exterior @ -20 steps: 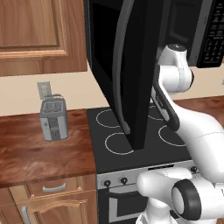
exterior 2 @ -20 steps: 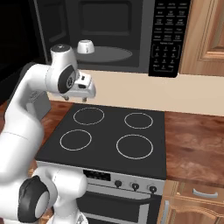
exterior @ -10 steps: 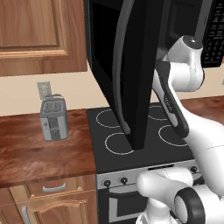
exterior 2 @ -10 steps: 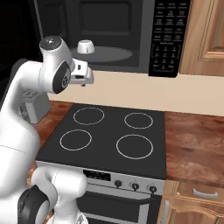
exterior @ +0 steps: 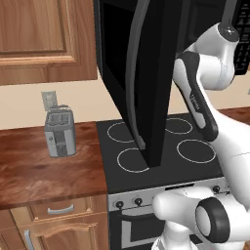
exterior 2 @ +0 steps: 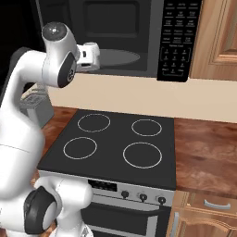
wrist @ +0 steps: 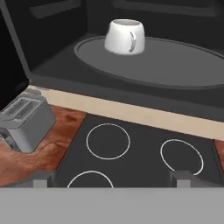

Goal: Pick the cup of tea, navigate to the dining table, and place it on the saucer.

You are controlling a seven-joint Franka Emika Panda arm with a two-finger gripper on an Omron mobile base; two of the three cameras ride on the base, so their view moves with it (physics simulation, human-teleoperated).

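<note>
White cup of tea (wrist: 125, 36) upright on the turntable, contents unclear.

A black stove top (exterior 2: 113, 143) with four white ring burners fills the middle of the right base view, its knobs (exterior 2: 142, 196) along the front edge below. Above it hangs a black microwave (exterior 2: 115, 34) (door (exterior: 141, 73) swung wide open), with a grey round turntable (wrist: 153, 61) inside. A silver toaster (exterior: 59, 132) stands on the wooden bench (exterior: 44, 168) at middle left, below wooden cabinets (exterior: 39, 36).
</note>
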